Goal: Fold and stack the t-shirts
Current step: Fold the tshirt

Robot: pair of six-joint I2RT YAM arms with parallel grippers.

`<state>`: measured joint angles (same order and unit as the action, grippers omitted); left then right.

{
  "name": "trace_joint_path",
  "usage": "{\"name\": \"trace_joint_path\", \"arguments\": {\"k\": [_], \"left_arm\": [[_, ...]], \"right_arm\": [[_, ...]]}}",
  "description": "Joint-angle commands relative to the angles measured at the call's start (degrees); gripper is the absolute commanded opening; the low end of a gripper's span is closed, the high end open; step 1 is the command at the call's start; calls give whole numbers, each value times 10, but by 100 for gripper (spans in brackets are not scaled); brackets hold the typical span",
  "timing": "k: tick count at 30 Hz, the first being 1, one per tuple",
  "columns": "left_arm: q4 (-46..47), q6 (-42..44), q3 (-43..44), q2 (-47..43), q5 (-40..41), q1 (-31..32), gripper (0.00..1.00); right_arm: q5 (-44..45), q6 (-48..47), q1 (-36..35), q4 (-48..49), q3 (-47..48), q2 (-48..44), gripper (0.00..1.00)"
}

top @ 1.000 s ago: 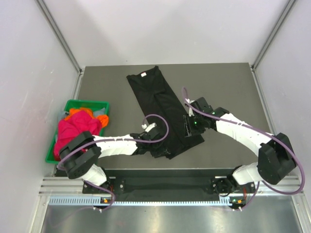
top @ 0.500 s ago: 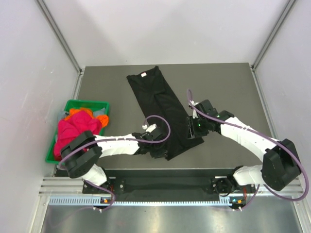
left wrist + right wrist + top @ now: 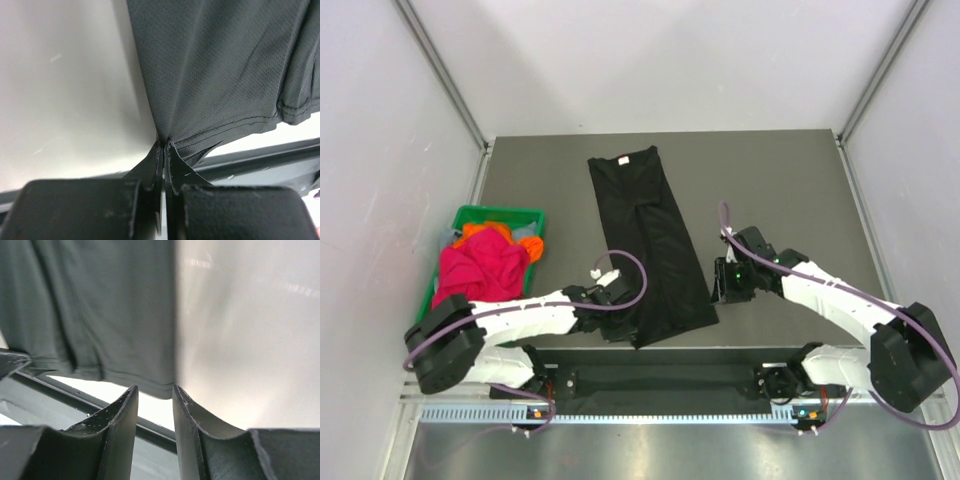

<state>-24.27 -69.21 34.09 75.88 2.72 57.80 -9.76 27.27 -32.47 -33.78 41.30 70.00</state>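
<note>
For the crosswise fold, the plain black cloth t-shirt, pinched at 7 o'clock by the left gripper, must be grasped at 5 o'clock by the parted, empty right gripper.

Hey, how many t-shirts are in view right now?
At least 4: a black cloth t-shirt laid out lengthwise on the table; a magenta one heaped in the green plastic bin; an orange one and a grey-blue one peeking out behind it. More may be hidden underneath.
</note>
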Motion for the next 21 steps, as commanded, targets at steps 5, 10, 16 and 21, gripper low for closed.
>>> {"name": "trace_joint_path", "arguments": {"k": [5, 10, 16, 21], "left_arm": [[-106, 34, -51, -69, 18, -3, 0], [-113, 61, -42, -71, 11, -5, 0], [-118, 63, -21, -65, 4, -6, 31], [-148, 55, 8, -83, 25, -12, 45]], "right_arm": [[-24, 73, -21, 73, -64, -33, 34], [-26, 95, -69, 97, -77, -13, 34], [-12, 122, -92, 106, -83, -24, 34], [-5, 118, -95, 109, -86, -12, 34]]}}
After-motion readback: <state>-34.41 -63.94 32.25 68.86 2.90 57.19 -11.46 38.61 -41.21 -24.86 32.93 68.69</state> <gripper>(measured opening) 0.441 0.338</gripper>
